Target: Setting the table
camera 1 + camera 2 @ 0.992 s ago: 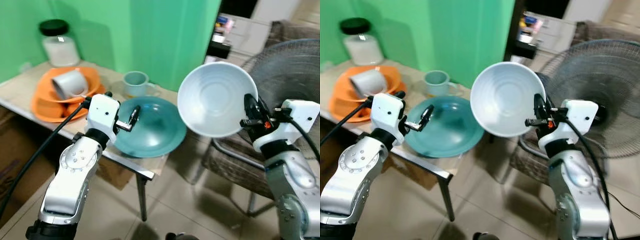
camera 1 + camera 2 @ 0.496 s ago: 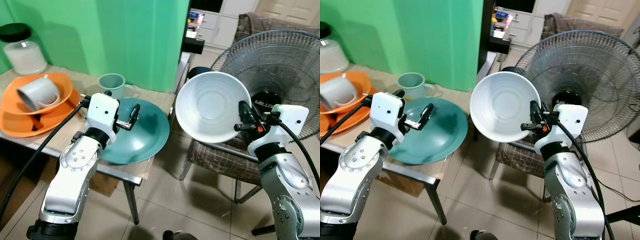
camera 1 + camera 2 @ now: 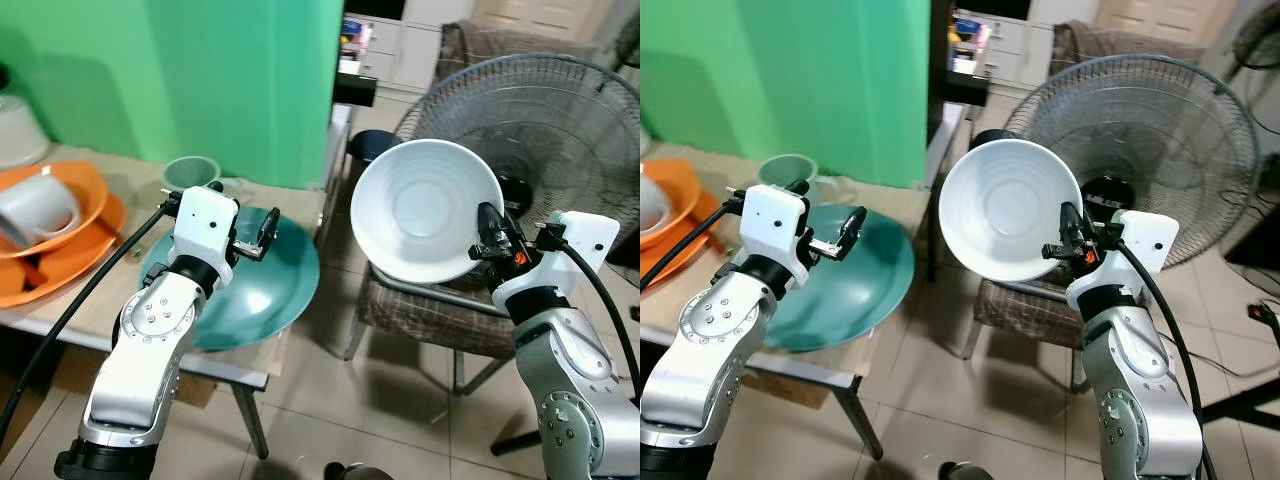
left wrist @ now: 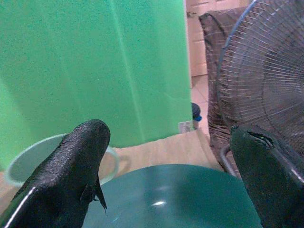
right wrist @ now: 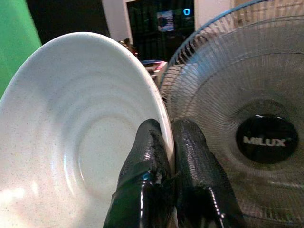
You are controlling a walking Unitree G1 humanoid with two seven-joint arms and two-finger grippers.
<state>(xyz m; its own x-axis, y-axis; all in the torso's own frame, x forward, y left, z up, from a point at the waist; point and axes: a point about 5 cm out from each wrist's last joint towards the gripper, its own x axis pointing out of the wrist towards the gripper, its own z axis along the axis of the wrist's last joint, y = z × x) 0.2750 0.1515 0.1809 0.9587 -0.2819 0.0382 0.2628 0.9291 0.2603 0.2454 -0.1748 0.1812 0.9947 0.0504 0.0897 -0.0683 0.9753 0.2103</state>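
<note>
My right gripper (image 3: 487, 240) is shut on the rim of a white bowl (image 3: 425, 208), held in the air on its side with the hollow facing me; the rim sits pinched between the two fingers (image 5: 154, 156). The bowl hangs in front of a chair and a fan, to the right of the table. My left gripper (image 3: 268, 226) is open and empty, hovering well above a teal plate (image 3: 260, 290) at the table's right end. A pale green mug (image 3: 190, 172) stands behind that plate.
Orange dishes (image 3: 62, 215) holding a white mug (image 3: 38, 208) sit at the table's (image 3: 60, 315) left. A large standing fan (image 3: 545, 110) and a cushioned chair (image 3: 425, 315) stand right of the table. A green wall (image 3: 170, 70) rises behind. Tiled floor lies below.
The whole picture has shifted left as the camera turned right: the table and dishes slid leftward, the fan came fully into view. Both grippers keep their poses and the bowl stays held.
</note>
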